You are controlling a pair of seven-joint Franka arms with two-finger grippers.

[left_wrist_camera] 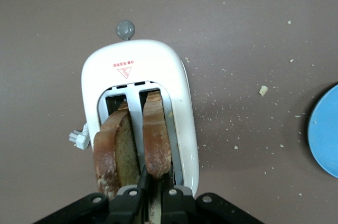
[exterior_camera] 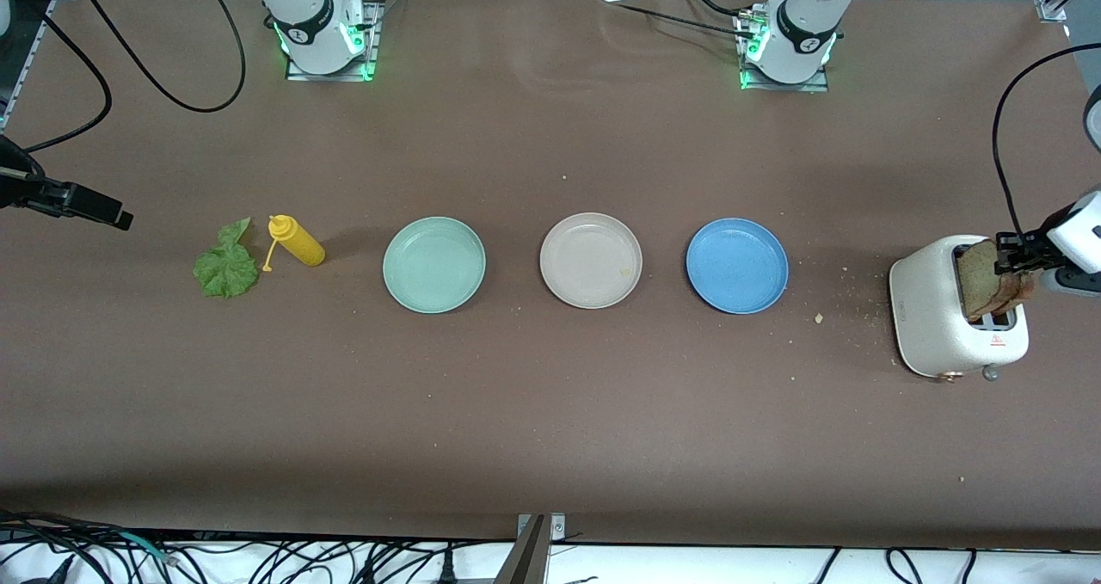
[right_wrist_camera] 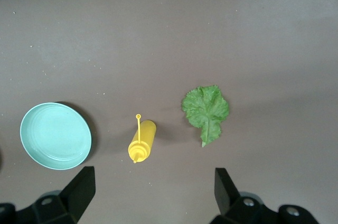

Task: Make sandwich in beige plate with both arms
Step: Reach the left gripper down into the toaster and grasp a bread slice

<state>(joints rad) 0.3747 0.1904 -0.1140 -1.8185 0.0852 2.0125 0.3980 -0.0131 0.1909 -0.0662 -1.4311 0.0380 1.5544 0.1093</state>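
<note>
Clamped on a slice of bread (exterior_camera: 981, 276), the left gripper (exterior_camera: 1015, 253) sits over the white toaster (exterior_camera: 933, 326) at the left arm's end of the table. In the left wrist view its fingers (left_wrist_camera: 142, 179) pinch the edge of one slice (left_wrist_camera: 119, 150) standing in a slot, with the second slice (left_wrist_camera: 157, 139) upright in the slot just beside it. Only the black finger mounts show at the edge of that view, and the fingertips are partly hidden by the bread.

Writing on the toaster is scarce: a small red triangle mark with a line of red characters above it (left_wrist_camera: 124, 68) sits on the top, too small to read, and faint lettering on the side facing the plates cannot be made out either. A grey knob (left_wrist_camera: 125, 28) sticks out at the end of the toaster nearest the front camera.

Over the right arm's end of the table the right gripper (exterior_camera: 82, 203) hangs with its fingers (right_wrist_camera: 79, 192) spread wide and nothing between them; much of that arm is cut off by the frame.

On the table the beige plate (exterior_camera: 591, 260) lies bare between a mint green plate (exterior_camera: 434, 264) and a blue plate (exterior_camera: 737, 265), all three in one row. A green lettuce leaf (exterior_camera: 226, 266) lies flat toward the right arm's end, with a yellow squeeze bottle (exterior_camera: 297, 240) standing upright just beside it, unlabelled. Crumbs (exterior_camera: 818, 317) speckle the cloth between the blue plate and the toaster.
</note>
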